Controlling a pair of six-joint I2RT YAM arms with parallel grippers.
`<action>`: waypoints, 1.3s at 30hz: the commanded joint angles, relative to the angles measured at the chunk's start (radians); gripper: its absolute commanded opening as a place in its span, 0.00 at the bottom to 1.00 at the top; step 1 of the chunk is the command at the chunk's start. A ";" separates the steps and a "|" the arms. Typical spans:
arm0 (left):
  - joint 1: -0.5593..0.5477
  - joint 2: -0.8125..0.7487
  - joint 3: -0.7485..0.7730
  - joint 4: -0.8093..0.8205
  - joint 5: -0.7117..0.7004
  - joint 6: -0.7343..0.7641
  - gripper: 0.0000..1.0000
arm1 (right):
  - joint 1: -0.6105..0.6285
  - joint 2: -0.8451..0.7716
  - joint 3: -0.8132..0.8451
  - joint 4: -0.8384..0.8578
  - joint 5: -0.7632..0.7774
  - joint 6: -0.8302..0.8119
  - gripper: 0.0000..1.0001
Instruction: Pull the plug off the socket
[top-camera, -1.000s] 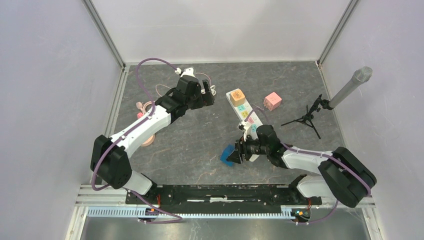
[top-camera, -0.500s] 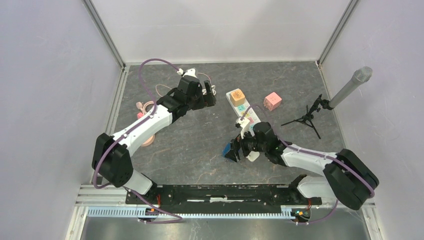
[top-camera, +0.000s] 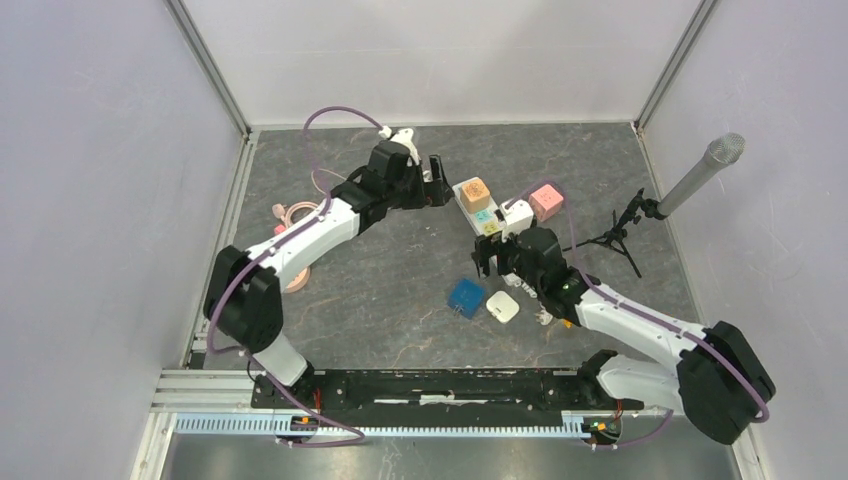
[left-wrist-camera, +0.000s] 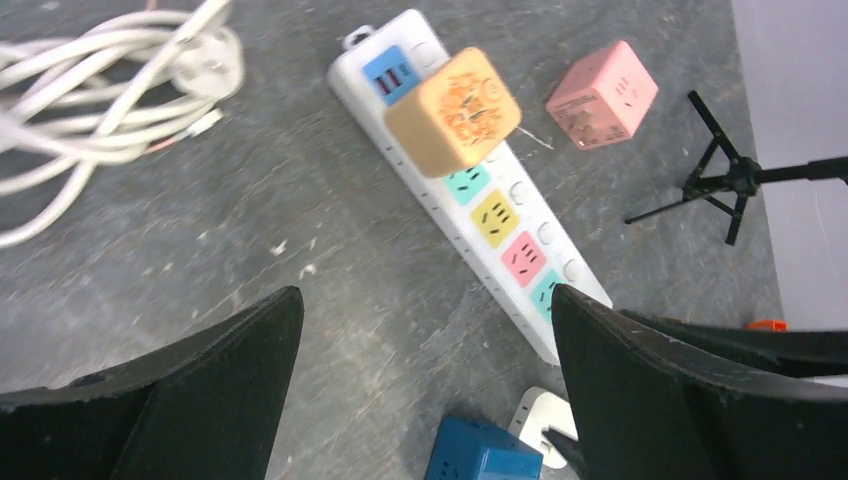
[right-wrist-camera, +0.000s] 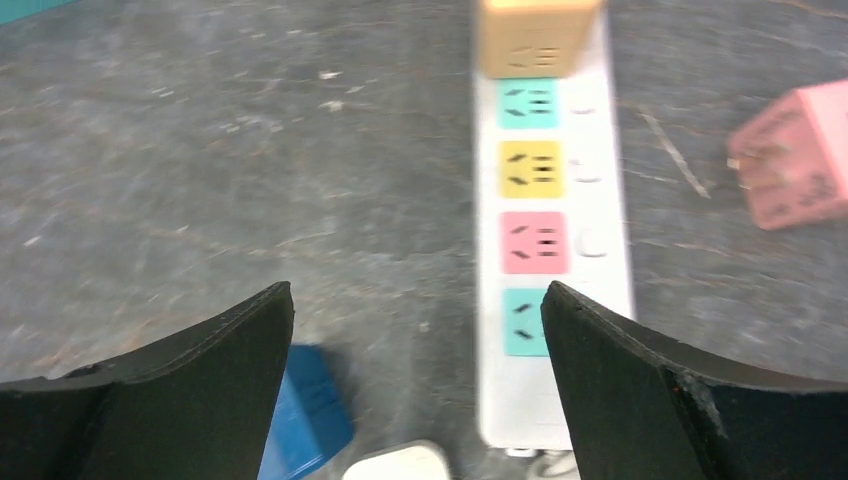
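Saw one orange plug (left-wrist-camera: 452, 112) seated in the power strip (left-wrist-camera: 505, 255), in the socket next to the USB end, at the far middle of the table (top-camera: 380, 290). Found the strip's long axis slanting from far-left to near-right, with teal, yellow, pink and teal sockets lying bare on the near side of the plug. Noted the left end effector (top-camera: 436, 182) hanging just beside the strip's far end, to the plug's left, fingers spread wide and gripping nothing. Noted the right end effector (right-wrist-camera: 415, 290) equally wide and bare, hovering over the strip's near end and looking straight up its length, with the plug at the far end of that line. Judged the left arm the nearer: a short reach rightward, a closing across the plug's sides, then a straight lift off the strip's face. Guessed the right arm better placed for pinning the strip down. Counted a pink cube (top-camera: 545, 201), a blue cube (top-camera: 466, 297) and a white plug (top-camera: 503, 306) loose on the table.
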 joint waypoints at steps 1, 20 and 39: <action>-0.018 0.099 0.113 0.121 0.155 0.113 1.00 | -0.048 0.091 0.099 -0.106 0.199 0.015 0.96; -0.050 0.450 0.376 0.166 0.276 0.540 1.00 | -0.227 0.168 0.026 -0.061 -0.031 -0.013 0.93; -0.051 0.752 0.791 -0.288 0.352 0.877 0.73 | -0.233 0.144 0.027 -0.184 -0.026 0.155 0.84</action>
